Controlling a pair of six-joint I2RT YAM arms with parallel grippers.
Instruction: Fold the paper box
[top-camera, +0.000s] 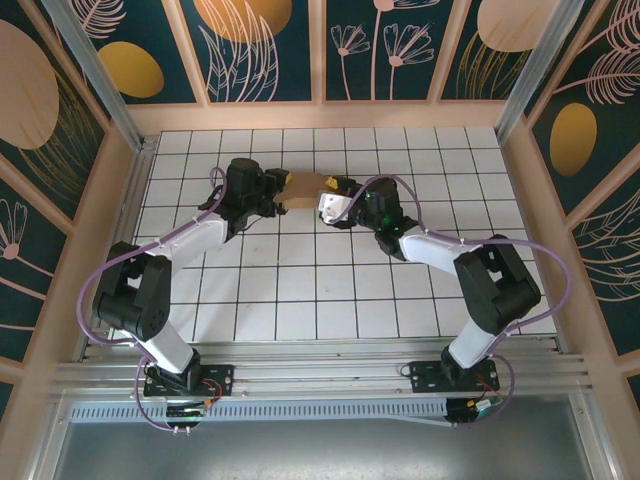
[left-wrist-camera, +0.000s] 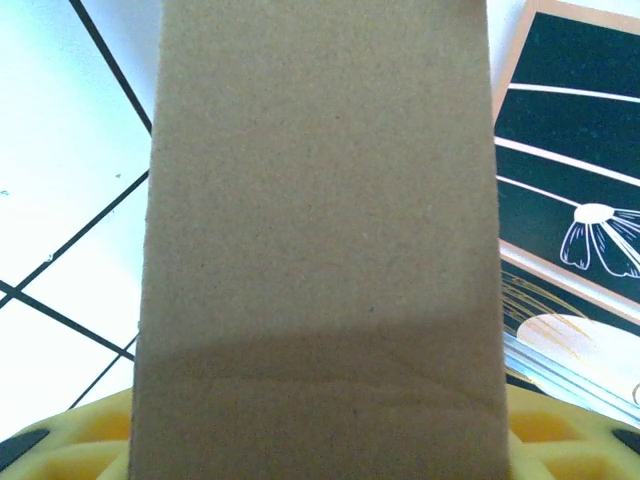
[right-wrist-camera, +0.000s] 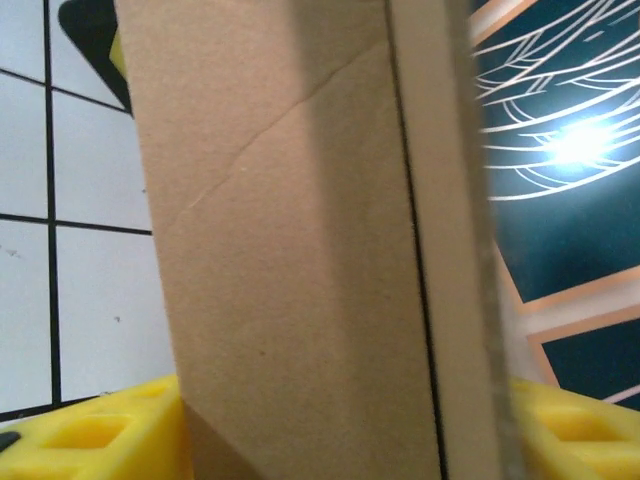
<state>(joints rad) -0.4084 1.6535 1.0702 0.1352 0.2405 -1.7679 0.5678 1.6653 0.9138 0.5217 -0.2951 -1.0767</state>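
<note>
Mid-fold at the far middle of the tiled table (top-camera: 250, 290): 1 paper box (top-camera: 303, 190) hangs between 2 arms, the left gripper (top-camera: 278, 190) on its left end and the right gripper (top-camera: 328, 203) on its right. In each wrist view brown cardboard spans the gap between the yellow fingers (left-wrist-camera: 70, 440) (right-wrist-camera: 100, 440) and meets both of them, and the left pair is most likely squeezing, but whether the right pair is cannot be told. The right wrist view shows 2 panels meeting along a dark seam, 1 with a diagonal crease, so the sheet looks partly raised into walls. How many flaps are left to tuck is hidden. Count: 1 box, 2 grippers.
</note>
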